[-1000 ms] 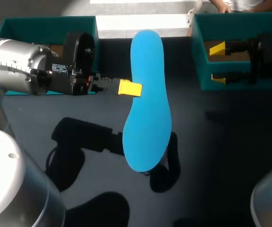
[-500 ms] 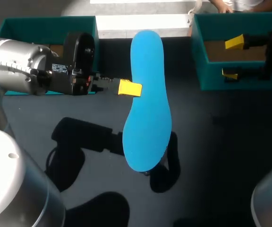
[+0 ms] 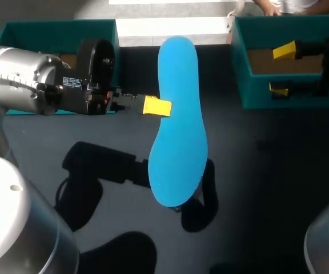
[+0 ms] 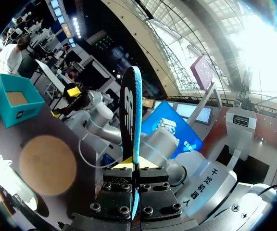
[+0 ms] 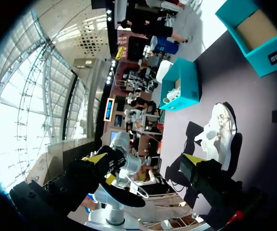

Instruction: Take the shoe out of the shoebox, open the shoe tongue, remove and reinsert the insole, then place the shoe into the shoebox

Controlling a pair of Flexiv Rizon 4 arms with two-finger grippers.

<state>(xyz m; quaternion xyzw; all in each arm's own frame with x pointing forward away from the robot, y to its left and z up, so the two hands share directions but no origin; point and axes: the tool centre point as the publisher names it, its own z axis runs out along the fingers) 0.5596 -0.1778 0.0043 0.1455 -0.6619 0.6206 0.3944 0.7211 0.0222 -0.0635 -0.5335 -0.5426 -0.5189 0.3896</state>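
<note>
I found my left gripper (image 3: 156,107) clamped on the blue insole (image 3: 179,131), held above the table — my right gripper (image 3: 281,69) stood wide open, empty, over the teal shoebox (image 3: 241,85).

Left pincer (image 3: 156,107) tight; right pincer (image 3: 280,69) wide

insole (image 3: 179,142): smooth, matt foam | left arm (image 3: 16,80): glossy metal | table (image 3: 267,171): matt

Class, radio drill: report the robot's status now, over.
Left hand shut on blue insole, held above table. Right hand open, empty, over right teal box. White shoe on table, clear of both hands.
</note>
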